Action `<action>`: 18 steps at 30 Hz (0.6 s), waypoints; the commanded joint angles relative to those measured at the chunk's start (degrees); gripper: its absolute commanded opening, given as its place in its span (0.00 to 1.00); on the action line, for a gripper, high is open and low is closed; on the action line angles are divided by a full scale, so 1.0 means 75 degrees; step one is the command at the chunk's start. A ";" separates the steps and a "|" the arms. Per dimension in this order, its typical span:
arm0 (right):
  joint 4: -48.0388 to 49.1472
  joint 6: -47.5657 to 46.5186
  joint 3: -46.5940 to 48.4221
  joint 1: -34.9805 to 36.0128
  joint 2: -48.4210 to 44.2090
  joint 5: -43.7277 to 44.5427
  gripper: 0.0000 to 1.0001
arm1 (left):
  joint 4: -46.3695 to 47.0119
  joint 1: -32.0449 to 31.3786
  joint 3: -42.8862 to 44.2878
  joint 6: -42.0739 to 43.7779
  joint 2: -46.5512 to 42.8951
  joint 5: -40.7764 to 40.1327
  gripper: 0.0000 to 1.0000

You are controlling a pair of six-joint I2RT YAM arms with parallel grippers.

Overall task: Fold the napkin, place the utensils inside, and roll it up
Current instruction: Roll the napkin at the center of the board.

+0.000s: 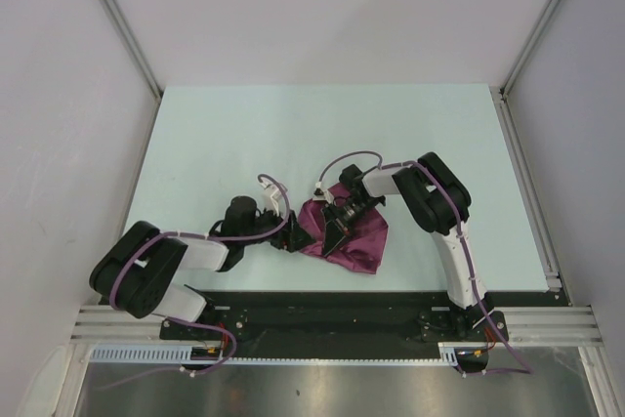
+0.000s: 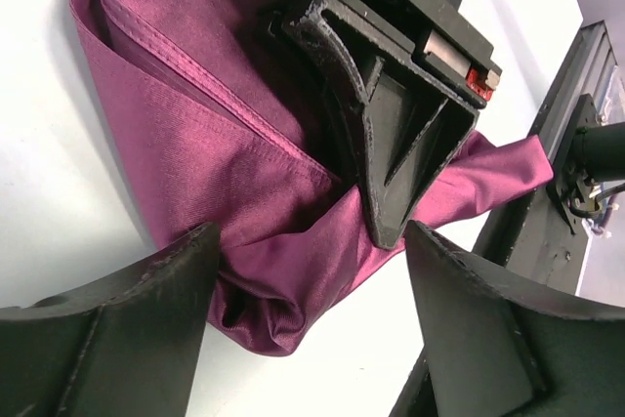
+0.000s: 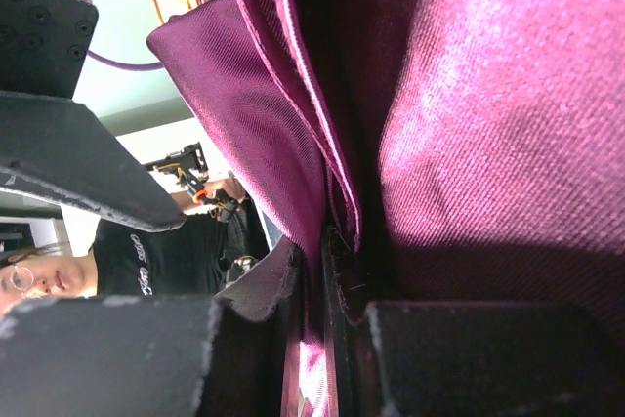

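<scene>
The maroon napkin [image 1: 354, 239] lies bunched and folded on the pale table, near the front middle. My right gripper [image 1: 334, 231] is shut on a folded edge of it, and in the right wrist view [image 3: 314, 253] the cloth [image 3: 488, 95] is pinched between the pads. My left gripper [image 1: 293, 237] is open just to the left of the napkin. In the left wrist view its two fingers straddle a rolled corner of the napkin [image 2: 264, 300] without closing on it, with the right gripper [image 2: 391, 227] just beyond. The utensil is hidden.
The black base rail [image 1: 322, 305] runs along the near table edge, close in front of the napkin, and also shows in the left wrist view [image 2: 547, 212]. Aluminium frame posts [image 1: 117, 21] stand at the back corners. A person [image 3: 59, 275] shows in the background of the right wrist view.
</scene>
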 commanded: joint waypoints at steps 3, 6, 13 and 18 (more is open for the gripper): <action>-0.0235 -0.0127 0.0098 0.0005 0.0233 0.0155 0.06 | 0.0384 -0.0054 -0.0198 -0.0097 -0.0104 0.0197 0.77; -0.0246 -0.0080 0.0110 -0.0018 0.0256 0.0178 0.05 | 0.0138 -0.0054 -0.0175 0.0008 -0.0222 0.0103 0.74; -0.0258 -0.0033 0.0133 -0.0100 0.0338 0.0190 0.05 | -0.0167 -0.0054 -0.0199 0.0149 -0.0315 0.0010 0.62; -0.0270 -0.0033 0.0133 -0.0112 0.0409 0.0143 0.05 | -0.0238 -0.0043 -0.0198 0.0161 -0.0304 -0.0073 0.52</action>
